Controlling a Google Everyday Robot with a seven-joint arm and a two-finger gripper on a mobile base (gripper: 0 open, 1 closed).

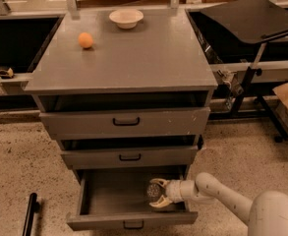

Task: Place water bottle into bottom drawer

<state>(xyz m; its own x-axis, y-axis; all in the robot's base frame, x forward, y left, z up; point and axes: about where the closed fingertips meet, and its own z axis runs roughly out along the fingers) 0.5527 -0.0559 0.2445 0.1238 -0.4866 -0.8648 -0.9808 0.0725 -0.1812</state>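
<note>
The bottom drawer [109,200] of the grey cabinet is pulled open, and its flat front with a small black handle [133,224] faces me. My gripper [156,193] reaches in from the right and sits inside the drawer's right half. It is opening around the water bottle [153,191], a small clear bottle seen end-on between the pale fingers [159,182], low over the drawer floor. I cannot tell whether the bottle touches the floor.
The two shallower drawers [126,123] above are slightly ajar. An orange fruit [85,40] and a white bowl [126,17] sit on the cabinet top. A black stand [254,18] is to the right and a black bar [29,214] lies on the floor at left.
</note>
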